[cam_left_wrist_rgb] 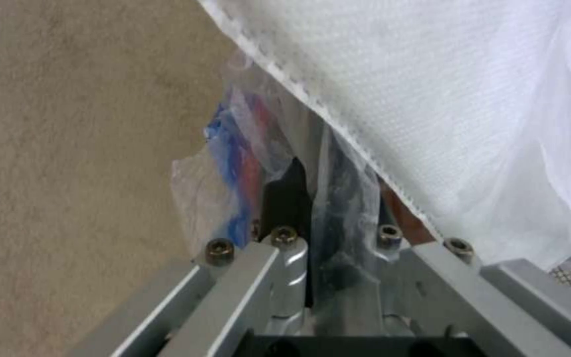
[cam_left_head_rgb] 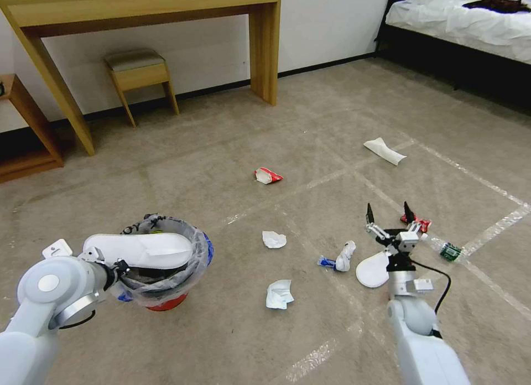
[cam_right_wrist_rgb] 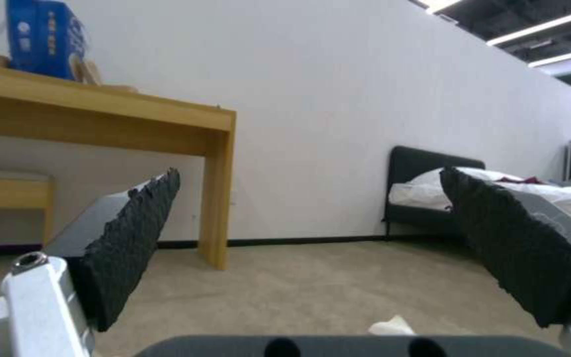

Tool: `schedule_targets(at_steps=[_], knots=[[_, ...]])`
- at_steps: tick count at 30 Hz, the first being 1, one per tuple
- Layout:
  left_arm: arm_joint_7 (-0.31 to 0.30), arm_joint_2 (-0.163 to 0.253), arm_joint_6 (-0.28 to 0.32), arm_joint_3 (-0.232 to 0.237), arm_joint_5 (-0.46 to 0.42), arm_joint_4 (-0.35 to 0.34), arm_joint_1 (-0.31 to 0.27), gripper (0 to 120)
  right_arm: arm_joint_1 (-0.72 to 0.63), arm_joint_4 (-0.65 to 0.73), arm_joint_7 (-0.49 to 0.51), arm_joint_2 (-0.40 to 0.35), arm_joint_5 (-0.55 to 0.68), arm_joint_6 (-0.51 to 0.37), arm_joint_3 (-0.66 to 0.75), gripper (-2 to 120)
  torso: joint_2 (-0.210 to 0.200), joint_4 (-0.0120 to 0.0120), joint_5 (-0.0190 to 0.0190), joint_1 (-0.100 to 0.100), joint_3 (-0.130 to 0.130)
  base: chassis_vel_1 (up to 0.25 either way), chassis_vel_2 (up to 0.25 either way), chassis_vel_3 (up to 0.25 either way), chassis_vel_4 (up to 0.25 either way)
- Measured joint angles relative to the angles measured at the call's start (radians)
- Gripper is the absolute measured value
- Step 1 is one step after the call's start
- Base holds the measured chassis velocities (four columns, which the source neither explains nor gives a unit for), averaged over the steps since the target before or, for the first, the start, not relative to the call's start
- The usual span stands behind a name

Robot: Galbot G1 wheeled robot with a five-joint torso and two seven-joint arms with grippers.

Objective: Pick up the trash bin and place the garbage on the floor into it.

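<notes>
Head view: the floor [cam_left_head_rgb: 221,169] carries the litter, and both my arms reach in from the near edge.
Left end effector [cam_left_head_rgb: 119,269]: clamped on the rim of the trash bin [cam_left_head_rgb: 166,302] — the plastic liner is pinched between my fingers, as the left wrist view shows [cam_left_wrist_rgb: 312,223].
Trash bin: near my left side, a white slipper [cam_left_head_rgb: 141,249] lying across its mouth.
Right end effector [cam_left_head_rgb: 390,213]: fingers spread wide, holding nothing, raised above a second white slipper [cam_left_head_rgb: 371,270] on the floor.
Red wrapper [cam_left_head_rgb: 423,224]: just beside my right fingertips.
Small bottle [cam_left_head_rgb: 449,251]: a little to the right of it, on a tape line.
Crumpled paper: one piece [cam_left_head_rgb: 274,239] and another [cam_left_head_rgb: 279,294] between bin and right arm — a twisted white-and-blue scrap [cam_left_head_rgb: 338,259] near the slipper.
Farther out: another red wrapper [cam_left_head_rgb: 267,176] mid-floor, a white piece [cam_left_head_rgb: 384,150] toward the bed [cam_left_head_rgb: 459,20].
Right wrist view: my open fingers [cam_right_wrist_rgb: 134,238] frame mostly bare wall and carpet.
</notes>
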Motion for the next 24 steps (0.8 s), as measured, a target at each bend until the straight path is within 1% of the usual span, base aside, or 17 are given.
schedule_targets(at_steps=[2,5,6,7,9,12,14,17,18,20,21,23,24], knots=[[0.001,0.0,0.0,0.0,-0.001,-0.003,0.001,4,0.017,-0.001,-0.036,-0.039,0.048,-0.013,-0.003,100,0.0,-0.0001,0.0001,0.0,0.0,0.0,0.0,0.0,0.0],[0.002,0.002,0.001,-0.001,-0.001,-0.004,0.002,4,0.027,-0.003,-0.06,-0.059,0.079,-0.022,-0.016,100,0.0,0.0,-0.0001,0.0,0.0,0.0,0.0,0.0,0.0],[0.002,0.002,0.001,-0.001,-0.001,-0.004,0.002,4,0.027,-0.003,-0.06,-0.059,0.079,-0.022,-0.016,100,0.0,0.0,-0.0001,0.0,0.0,0.0,0.0,0.0,0.0],[0.002,0.002,0.001,-0.003,-0.001,-0.006,0.003,4,0.036,-0.003,-0.07,-0.083,0.073,-0.033,-0.031,100,0.0,0.0004,0.0004,0.0,0.0,0.0,0.0,0.0,0.0],[0.005,-0.002,0.002,-0.004,0.001,-0.006,0.005,4,0.037,0.002,-0.077,-0.105,0.057,-0.052,-0.04,100,0.0,0.0002,0.0,0.0,0.0,0.0,0.0,0.0,0.0],[0.008,-0.004,0.002,-0.005,0.003,-0.006,0.006,4,0.034,0.005,-0.096,-0.117,0.066,-0.064,-0.049,100,0.0,0.0,0.0001,0.0,0.0,0.0,0.0,0.0,0.0],[0.012,-0.005,0.003,-0.007,0.005,-0.006,0.006,4,0.033,0.005,-0.155,-0.141,0.088,-0.076,-0.072,100,0.0,-0.0002,0.0001,0.0,0.0,0.0,0.0,0.0,0.0],[0.013,-0.005,0.003,-0.007,0.006,-0.002,0.004,4,0.042,-0.002,-0.182,-0.151,0.077,-0.1,-0.078,100,0.0,0.0004,0.0002,0.0,0.0,0.0,0.0,0.0,0.0],[0.013,-0.005,0.003,-0.007,0.006,-0.002,0.004,4,0.042,-0.002,-0.182,-0.151,0.077,-0.1,-0.078,100,0.0,0.0004,0.0002,0.0,0.0,0.0,0.0,0.0,0.0],[0.013,-0.008,0.004,-0.006,0.006,-0.001,-0.001,4,0.041,-0.013,-0.166,-0.184,0.001,-0.174,-0.073,100,0.0,0.0003,0.0002,0.0,0.0,0.0,0.0,0.0,0.0],[0.013,-0.008,0.004,-0.006,0.006,-0.001,-0.001,4,0.041,-0.013,-0.166,-0.184,0.001,-0.174,-0.073,100,0.0,0.0003,0.0002,0.0,0.0,0.0,0.0,0.0,0.0],[0.014,-0.011,0.005,-0.004,0.009,0.0,-0.002,4,0.037,-0.036,-0.105,-0.215,-0.054,-0.247,-0.071,100,0.0,0.0,0.0002,0.0,0.0,0.0,0.0,0.0,0.0],[0.014,-0.011,0.005,-0.004,0.009,0.0,-0.002,4,0.037,-0.036,-0.105,-0.215,-0.054,-0.247,-0.071,100,0.0,0.0,0.0002,0.0,0.0,0.0,0.0,0.0,0.0]])
